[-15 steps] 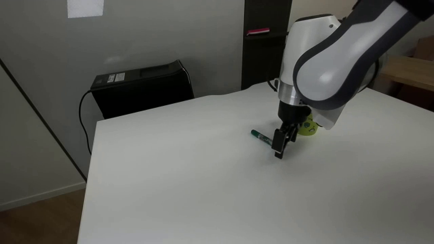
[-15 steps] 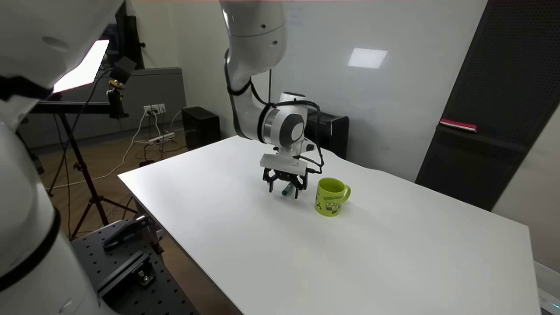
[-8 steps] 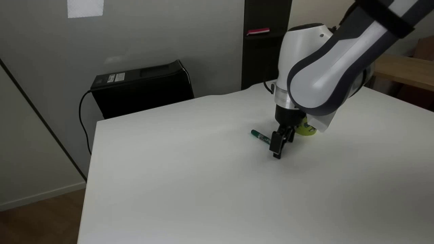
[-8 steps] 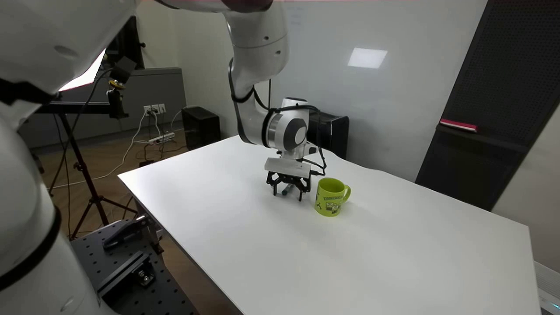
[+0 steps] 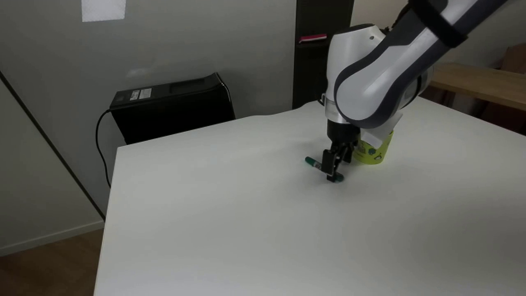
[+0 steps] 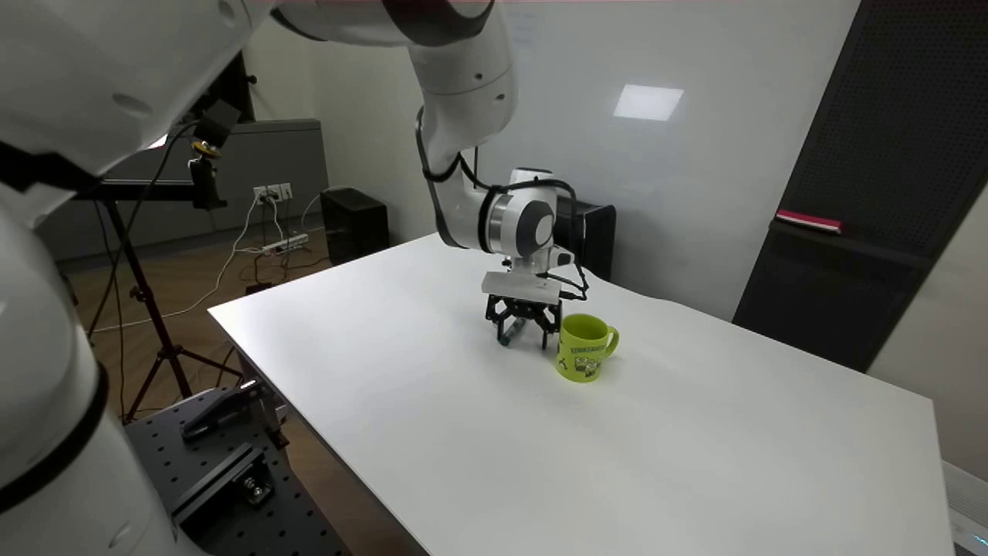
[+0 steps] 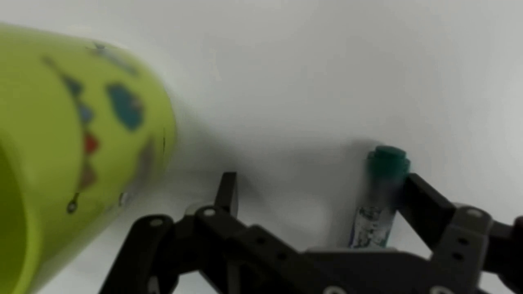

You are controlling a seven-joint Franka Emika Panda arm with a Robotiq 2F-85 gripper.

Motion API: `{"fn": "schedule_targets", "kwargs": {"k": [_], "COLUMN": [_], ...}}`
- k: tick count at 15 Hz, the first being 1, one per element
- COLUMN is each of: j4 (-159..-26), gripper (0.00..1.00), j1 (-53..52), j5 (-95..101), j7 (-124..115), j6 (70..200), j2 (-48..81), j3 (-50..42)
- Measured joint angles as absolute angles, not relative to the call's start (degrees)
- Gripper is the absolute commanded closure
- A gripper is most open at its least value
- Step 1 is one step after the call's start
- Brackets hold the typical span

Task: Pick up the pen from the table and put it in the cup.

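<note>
In the wrist view my empty gripper [image 7: 321,176] gapes astride the pen [image 7: 376,204], probably to pinch it; the cup [image 7: 102,130] stands handily near, left.

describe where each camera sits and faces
Wrist view: behind the open gripper, facing down at pen and cup; gripper shows.
In an exterior view: above the table, facing a gray wall; arm and gripper show.
In an exterior view: beside large arm links, facing that wall; arm and gripper show.
Both exterior views share pen, cup, table.
</note>
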State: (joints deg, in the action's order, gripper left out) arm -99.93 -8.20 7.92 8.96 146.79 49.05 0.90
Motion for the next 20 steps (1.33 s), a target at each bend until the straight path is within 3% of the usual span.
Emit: {"fn": "schedule_targets", "kwargs": {"k": [11, 20], "j4": [-91.9, -85.9], "gripper": [0.96, 0.93], "j1": [-9.4, -7.6], "j5": [8.0, 6.8], "j7": [5.1, 4.3], "j6": [135.3, 125.6], "j2": [51.5, 54.1], "j3": [-0.4, -0.1]}}
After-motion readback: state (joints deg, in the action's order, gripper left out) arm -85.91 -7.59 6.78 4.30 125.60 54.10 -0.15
